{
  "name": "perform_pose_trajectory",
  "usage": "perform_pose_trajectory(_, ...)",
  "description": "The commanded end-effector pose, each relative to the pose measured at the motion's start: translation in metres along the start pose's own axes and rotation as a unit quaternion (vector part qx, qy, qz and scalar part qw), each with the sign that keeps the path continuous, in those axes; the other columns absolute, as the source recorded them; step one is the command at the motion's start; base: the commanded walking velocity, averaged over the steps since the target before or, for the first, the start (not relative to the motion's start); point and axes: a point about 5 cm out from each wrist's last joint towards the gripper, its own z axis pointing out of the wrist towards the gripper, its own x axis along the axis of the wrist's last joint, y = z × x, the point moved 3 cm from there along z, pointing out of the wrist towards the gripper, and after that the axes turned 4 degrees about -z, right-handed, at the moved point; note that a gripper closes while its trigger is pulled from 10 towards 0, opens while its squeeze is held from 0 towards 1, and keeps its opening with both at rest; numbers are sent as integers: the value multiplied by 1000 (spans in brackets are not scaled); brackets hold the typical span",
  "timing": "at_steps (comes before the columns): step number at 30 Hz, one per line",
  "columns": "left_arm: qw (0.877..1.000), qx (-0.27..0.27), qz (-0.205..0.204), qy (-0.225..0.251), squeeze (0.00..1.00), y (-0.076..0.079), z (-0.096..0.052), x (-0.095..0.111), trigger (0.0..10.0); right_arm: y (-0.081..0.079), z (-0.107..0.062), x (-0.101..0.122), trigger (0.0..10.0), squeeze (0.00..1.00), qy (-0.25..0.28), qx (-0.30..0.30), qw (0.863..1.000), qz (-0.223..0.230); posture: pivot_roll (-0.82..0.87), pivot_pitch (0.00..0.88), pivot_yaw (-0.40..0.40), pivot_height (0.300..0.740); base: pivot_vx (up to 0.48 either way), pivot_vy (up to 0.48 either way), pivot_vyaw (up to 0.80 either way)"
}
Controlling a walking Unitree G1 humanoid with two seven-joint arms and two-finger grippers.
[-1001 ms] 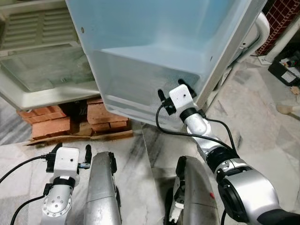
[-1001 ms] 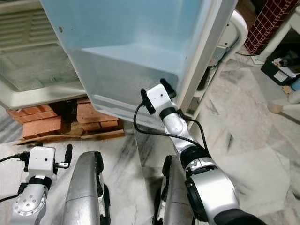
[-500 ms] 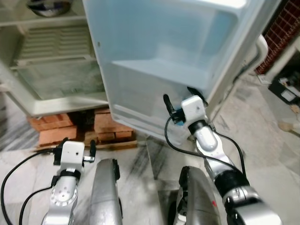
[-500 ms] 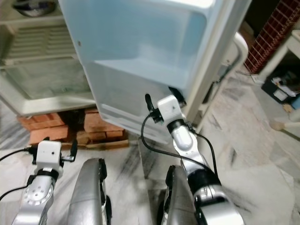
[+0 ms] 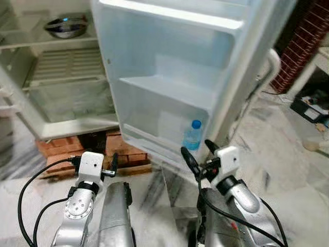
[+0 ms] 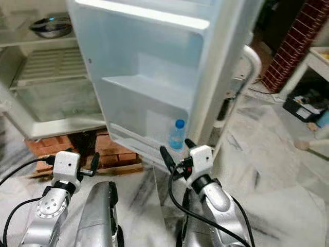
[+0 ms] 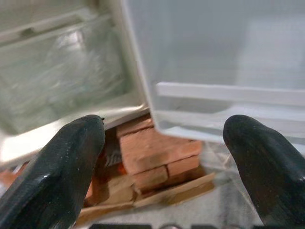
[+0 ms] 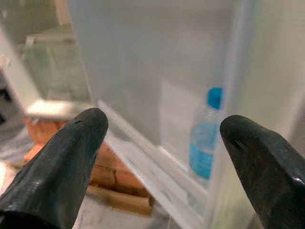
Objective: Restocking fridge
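Observation:
The fridge stands open, its door (image 5: 169, 67) swung toward me with pale blue shelves. A small water bottle (image 5: 192, 135) with a blue cap stands upright in the lowest door shelf (image 5: 154, 141). My right gripper (image 5: 199, 153) is just below and in front of that shelf, open and holding nothing. In the right wrist view the bottle (image 8: 205, 143) shows between the spread fingers (image 8: 62, 157), some way off. My left gripper (image 7: 162, 138) is low on the left, open and empty, facing the bricks (image 7: 152, 152) under the fridge.
A steel bowl (image 5: 66, 25) sits on an upper shelf inside the fridge. The fridge rests on red bricks (image 5: 126, 149) over a marble floor (image 5: 288, 170). A white pipe frame (image 5: 271, 64), a red tiled wall (image 5: 303, 41) and a black box (image 5: 311, 105) are on the right.
The right gripper has drawn back from the lowest door shelf, and the bottle now shows standing there. The whole view has tilted upward, so the camera has moved.

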Motion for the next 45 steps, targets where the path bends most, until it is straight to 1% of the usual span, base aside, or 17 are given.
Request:
perform_pose_trajectory(1,1000,-4,1,4,0,-1,1,1,10000,16,1,17,10000,0,26,-36,999,-15,16,0,12,534,0,0,0)
perform_pose_trajectory(2,1000,-5,1,4,0,-1,1,1,10000,20,0,19,10000,0,27,-46,998,-21,16,0,12,534,0,0,0)
perform_pose_trajectory(3,1000,-5,0,5,0,-1,0,1,10000,31,-3,24,10000,0,37,-81,995,-41,18,0,11,534,0,0,0)
perform_pose_trajectory(5,1000,-5,-1,6,0,-2,0,1,10000,41,-6,30,10000,0,45,-119,991,-43,20,0,12,534,0,0,0)
perform_pose_trajectory(7,1000,-5,-2,6,0,-2,0,1,10000,47,-10,34,10000,0,55,-150,986,-50,21,0,12,534,0,0,0)
perform_pose_trajectory(8,1000,-5,-2,6,0,-2,0,1,10000,48,-10,35,10000,0,57,-156,985,-47,21,0,14,539,0,0,0)
perform_pose_trajectory(10,1000,-6,-2,5,0,-1,0,0,10000,47,-9,37,10000,0,61,-165,984,-41,19,0,16,554,0,0,0)
perform_pose_trajectory(14,1000,-8,-1,6,0,0,2,1,10000,45,-5,42,10000,0,69,-167,982,-46,16,0,20,579,0,0,0)
perform_pose_trajectory(21,1000,-11,1,8,0,0,6,3,10000,55,1,53,10000,0,84,-182,978,-52,10,0,24,634,0,0,0)
perform_pose_trajectory(28,1000,-13,0,10,0,1,6,3,10000,57,5,58,10000,0,91,-182,977,-57,14,0,21,684,0,0,0)
perform_pose_trajectory(30,1000,-13,-1,10,0,2,6,3,10000,57,6,58,10000,0,91,-182,977,-57,14,0,21,689,0,0,0)
perform_pose_trajectory(32,1000,-16,-6,15,0,3,6,5,10000,56,6,58,10000,0,92,-180,978,-58,15,0,20,709,0,0,0)
perform_pose_trajectory(35,1000,-19,-9,11,0,5,6,3,10000,56,5,57,10000,0,91,-182,977,-56,16,0,19,724,0,0,0)
perform_pose_trajectory(37,1000,-22,-11,9,0,6,5,2,10000,57,2,53,10000,0,82,-197,975,-63,14,0,17,738,0,0,0)
perform_pose_trajectory(42,1000,-24,-11,11,0,6,6,3,10000,59,-3,33,10000,0,32,-237,969,-62,16,0,14,740,0,0,0)
perform_pose_trajectory(44,1000,-25,-13,11,0,8,4,3,10000,55,-7,25,10000,0,24,-237,970,-42,15,0,13,740,0,0,0)
perform_pose_trajectory(45,1000,-25,-14,11,0,8,4,3,10000,54,-7,24,10000,0,21,-237,970,-39,15,0,13,740,0,0,0)
